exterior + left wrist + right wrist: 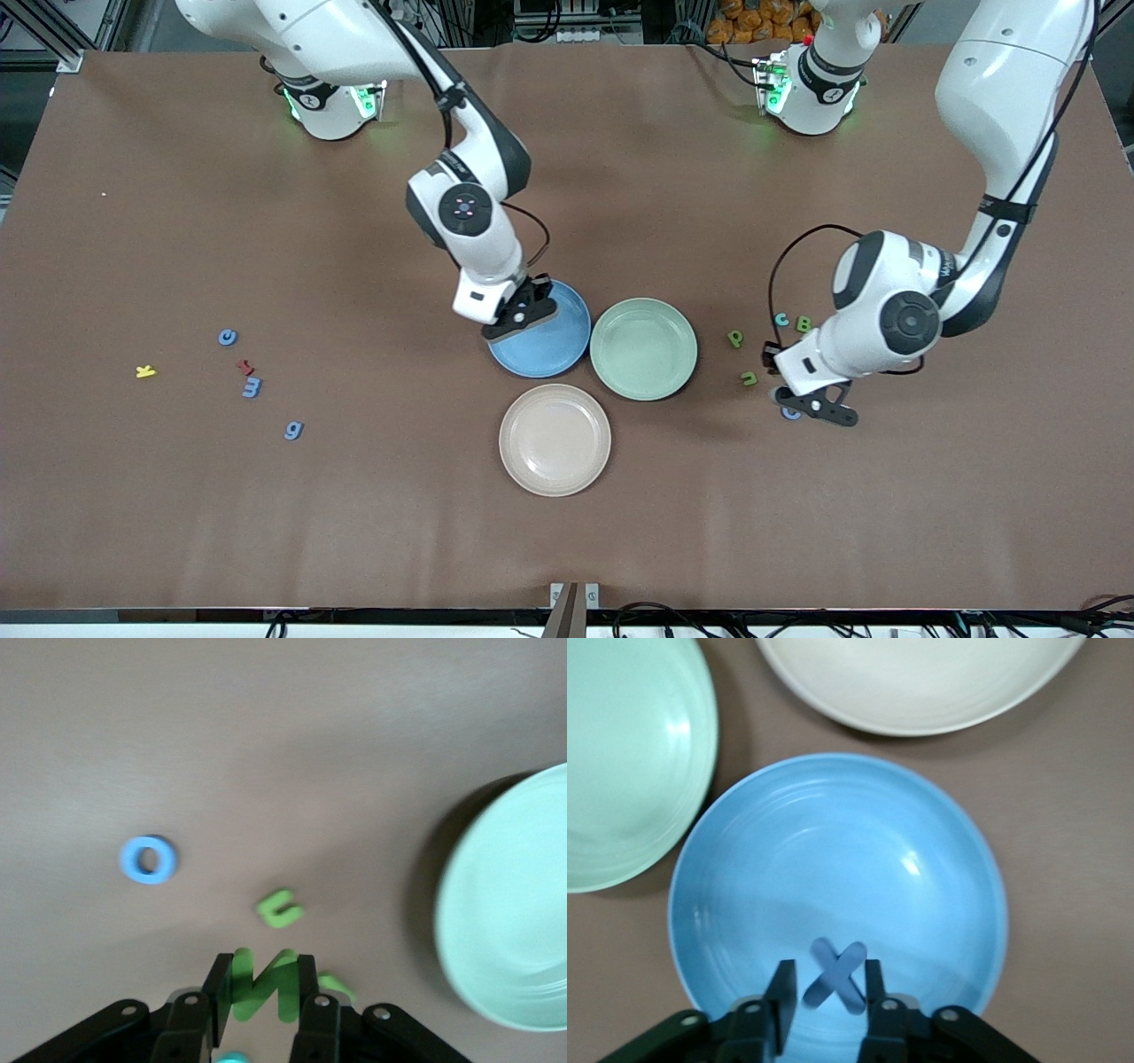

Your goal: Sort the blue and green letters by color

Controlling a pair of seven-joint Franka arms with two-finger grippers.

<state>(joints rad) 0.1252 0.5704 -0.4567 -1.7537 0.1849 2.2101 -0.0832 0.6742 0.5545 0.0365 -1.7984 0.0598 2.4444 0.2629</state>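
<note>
brown tabletop (620, 159) w/ three plates at centre. right gripper (825, 992) hanging over blue plate (939, 868), fingers flanking blue x (835, 975), grip unclear. left gripper (263, 992) pinching green n (263, 983), 3 o'clock of green plate (643, 348).

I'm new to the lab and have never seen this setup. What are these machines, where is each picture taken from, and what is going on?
These are two robot arms at a brown table, each ending in a two-finger gripper. The wide picture looks down from across the table; the other two come from cameras on the arms' wrists.

On the table stand a blue plate, a green plate and a beige plate, with small foam letters scattered toward both ends.

The right gripper is over the blue plate, with a blue X between its fingers. The left gripper is up over a group of letters, shut on a green N; a blue O and a green u lie on the table below it.
</note>
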